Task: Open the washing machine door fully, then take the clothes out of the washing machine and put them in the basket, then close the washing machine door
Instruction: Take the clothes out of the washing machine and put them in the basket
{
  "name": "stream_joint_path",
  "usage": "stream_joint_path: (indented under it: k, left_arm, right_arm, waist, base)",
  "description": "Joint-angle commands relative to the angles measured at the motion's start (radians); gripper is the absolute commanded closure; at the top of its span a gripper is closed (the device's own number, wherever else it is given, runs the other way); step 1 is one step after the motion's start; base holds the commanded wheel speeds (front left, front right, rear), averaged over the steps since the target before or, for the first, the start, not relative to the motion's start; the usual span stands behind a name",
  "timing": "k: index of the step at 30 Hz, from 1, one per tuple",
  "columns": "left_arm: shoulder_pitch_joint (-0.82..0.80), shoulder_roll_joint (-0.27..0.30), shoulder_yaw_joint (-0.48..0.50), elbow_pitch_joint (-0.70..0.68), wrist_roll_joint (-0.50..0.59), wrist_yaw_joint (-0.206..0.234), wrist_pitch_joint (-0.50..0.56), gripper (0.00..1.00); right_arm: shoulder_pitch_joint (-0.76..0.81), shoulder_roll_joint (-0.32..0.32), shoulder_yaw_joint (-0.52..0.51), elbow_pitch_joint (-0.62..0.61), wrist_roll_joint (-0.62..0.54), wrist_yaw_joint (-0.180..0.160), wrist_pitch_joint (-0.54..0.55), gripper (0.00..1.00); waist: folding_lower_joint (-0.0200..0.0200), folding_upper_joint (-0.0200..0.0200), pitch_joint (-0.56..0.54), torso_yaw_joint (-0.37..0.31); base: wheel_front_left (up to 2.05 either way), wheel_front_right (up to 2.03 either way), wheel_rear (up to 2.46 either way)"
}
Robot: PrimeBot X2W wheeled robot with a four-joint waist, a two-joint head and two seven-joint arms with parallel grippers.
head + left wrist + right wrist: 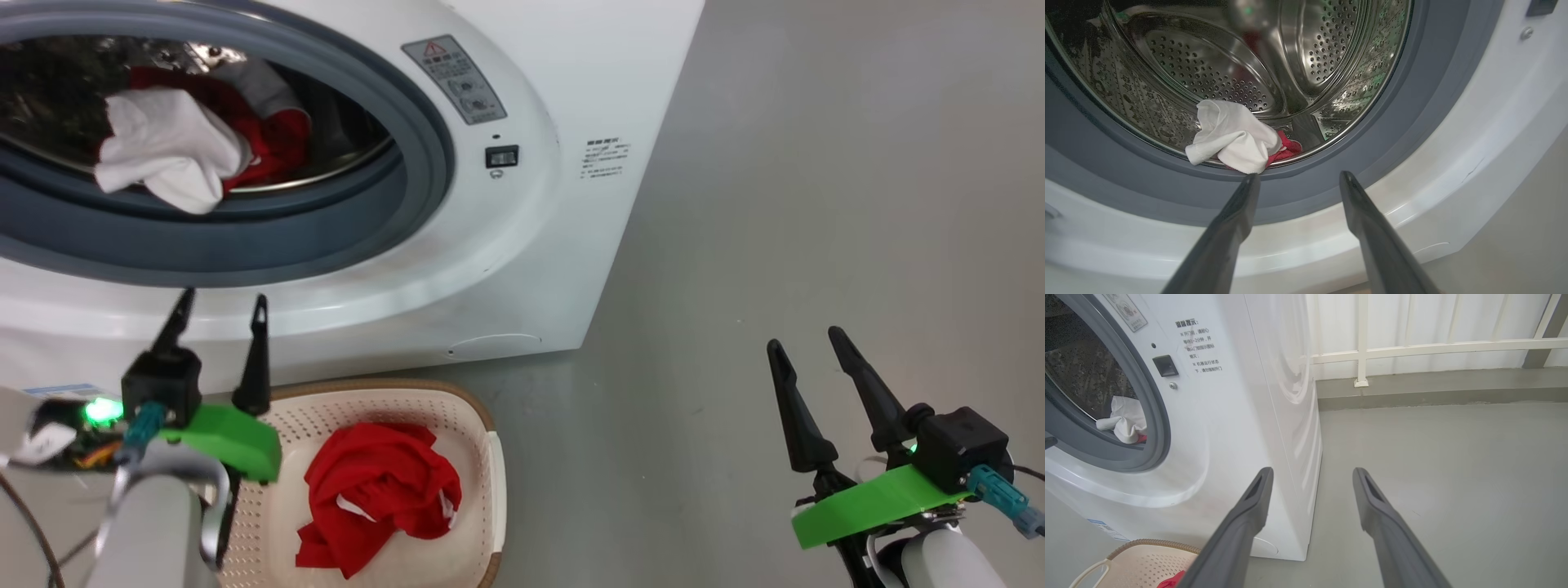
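Head view: left gripper (220, 314) wide, holding nothing, hanging over the basket (478, 408) with 1 red garment (380, 490) inside; washing machine (522, 269) mouth just ahead, white garment (167, 147) on red clothes (273, 135) at the drum lip. Right gripper (808, 347) wide, empty, well off to the side over the floor (816, 163).

Left wrist view: white garment (1233, 136) just beyond the fingertips (1251, 179), red (1286, 149) tucked behind.

Right wrist view: right gripper (1310, 477) aimed past the machine corner.

Step looks like unloading, roughly midway. Next: push left gripper forward onto the white garment, then close.
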Motion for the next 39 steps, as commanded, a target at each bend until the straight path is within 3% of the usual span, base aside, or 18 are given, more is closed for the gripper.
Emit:
stream_joint_path:
  k: [1, 4, 16, 28, 39]
  left_arm:
    - [-0.032, 0.039, 0.022, -0.004, 0.017, 0.015, -0.012, 0.0]
    - [-0.137, 0.081, -0.019, 0.109, 0.083, 0.045, -0.012, 0.0]
    - [-0.453, 0.144, -0.134, 0.399, 0.22, 0.104, 0.033, 0.0]
    - [-0.674, 0.168, -0.184, 0.603, 0.26, 0.134, 0.125, 0.0]
    - [-0.783, 0.19, -0.218, 0.706, 0.276, 0.153, 0.209, 0.0]
  right_arm:
    - [-0.023, -0.003, 0.026, -0.021, 0.001, 0.006, -0.006, 0.0]
    - [-0.037, 0.002, 0.028, -0.021, 0.002, 0.006, -0.006, 0.0]
    - [-0.086, 0.01, 0.042, -0.028, 0.002, 0.006, -0.006, 0.0]
    - [-0.122, 0.018, 0.049, -0.031, 0.006, 0.006, -0.006, 0.0]
    - [-0.156, 0.022, 0.064, -0.034, 0.009, 0.006, -0.006, 0.0]
  waist:
    - [0.0, 0.0, 0.013, -0.012]
    - [0.0, 0.0, 0.031, -0.016]
    - [0.0, 0.0, 0.1, -0.026]
    - [0.0, 0.0, 0.158, -0.045]
    - [0.0, 0.0, 0.205, -0.07]
  base:
    - [0.0, 0.0, 0.0]
    - [0.0, 0.0, 0.0]
    - [0.0, 0.0, 0.0]
    - [0.0, 0.0, 0.0]
    - [0.0, 0.0, 0.0]
